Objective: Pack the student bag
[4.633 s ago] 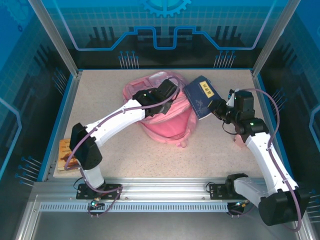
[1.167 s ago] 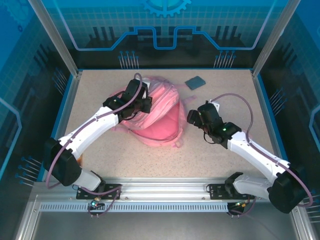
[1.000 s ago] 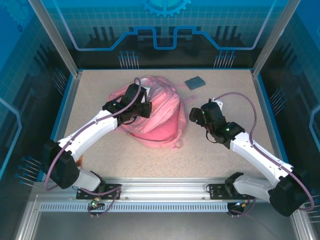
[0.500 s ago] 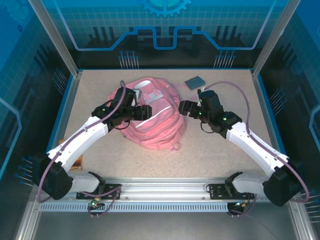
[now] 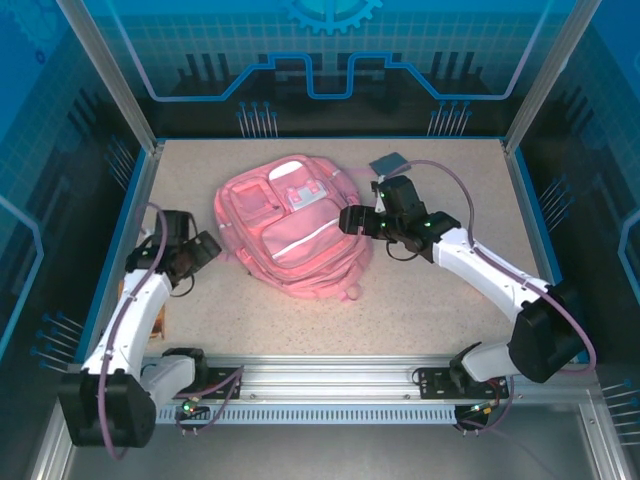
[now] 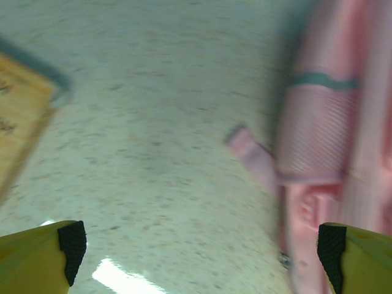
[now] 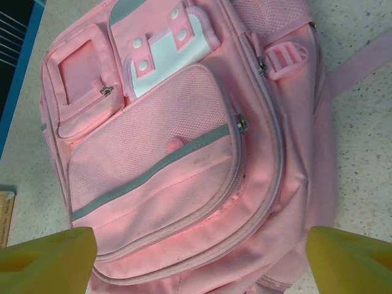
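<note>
Across the whole floor of the cell, a speckled beige table (image 5: 450,320), bare along its near edge. On it, a little left of centre and toward the far edge, the pink student bag (image 5: 295,235), lying flat with front side up: pale stripe across the mesh pocket, white patches and a small zipped pocket nearer the far edge, zips drawn closed as far as can be seen from the right wrist (image 7: 184,153). Just beside the bag's left edge, over bare table, the left gripper (image 5: 205,247), claw spread wide with nothing between the fingertips (image 6: 196,245), a pink strap end and the bag's side (image 6: 324,122) off to its right. At the bag's right edge, the right gripper (image 5: 350,220), claw likewise spread wide and holding nothing (image 7: 202,245); impossible to tell whether touching the fabric. Against the left edge, under the left arm, an orange book (image 6: 21,116). Near the far edge, a little right of centre, close to the bag, a small flat grey-blue item (image 5: 389,163).
</note>
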Robot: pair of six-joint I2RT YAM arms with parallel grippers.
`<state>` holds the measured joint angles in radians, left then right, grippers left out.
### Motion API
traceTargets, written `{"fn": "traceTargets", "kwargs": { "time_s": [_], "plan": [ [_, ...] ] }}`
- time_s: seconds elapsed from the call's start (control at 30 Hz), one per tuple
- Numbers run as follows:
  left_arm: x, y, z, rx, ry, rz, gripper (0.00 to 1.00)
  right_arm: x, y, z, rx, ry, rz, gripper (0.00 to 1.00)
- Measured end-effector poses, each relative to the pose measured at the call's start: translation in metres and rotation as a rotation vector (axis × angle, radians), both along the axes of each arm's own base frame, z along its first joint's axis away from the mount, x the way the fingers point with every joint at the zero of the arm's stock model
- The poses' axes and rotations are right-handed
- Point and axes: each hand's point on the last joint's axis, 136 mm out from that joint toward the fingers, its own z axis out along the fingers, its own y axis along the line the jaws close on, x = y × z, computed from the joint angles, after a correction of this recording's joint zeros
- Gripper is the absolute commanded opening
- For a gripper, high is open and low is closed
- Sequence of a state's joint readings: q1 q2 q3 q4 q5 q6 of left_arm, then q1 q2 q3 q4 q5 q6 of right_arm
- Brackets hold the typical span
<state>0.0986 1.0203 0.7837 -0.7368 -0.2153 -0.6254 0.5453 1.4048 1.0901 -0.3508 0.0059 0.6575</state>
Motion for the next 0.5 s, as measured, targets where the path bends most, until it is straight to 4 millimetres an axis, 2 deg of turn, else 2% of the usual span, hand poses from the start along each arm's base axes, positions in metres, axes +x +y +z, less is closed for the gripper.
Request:
{"fn": "traceTargets", "kwargs": {
  "time_s": [0.1, 0.23, 0.5],
  "plan": [
    [-0.014, 0.026, -0.017, -0.031, 0.030, 0.129, 0.99, 0.001, 0.004, 0.001, 0.010, 0.005, 0.013, 0.92],
    [-0.020, 0.059, -0.032, -0.053, 0.051, 0.281, 0.99, 0.001, 0.007, 0.004, 0.023, 0.002, 0.023, 0.92],
    [-0.020, 0.102, -0.051, -0.028, 0.075, 0.455, 0.99, 0.002, 0.011, -0.009, 0.018, 0.039, 0.032, 0.92]
  ]
}}
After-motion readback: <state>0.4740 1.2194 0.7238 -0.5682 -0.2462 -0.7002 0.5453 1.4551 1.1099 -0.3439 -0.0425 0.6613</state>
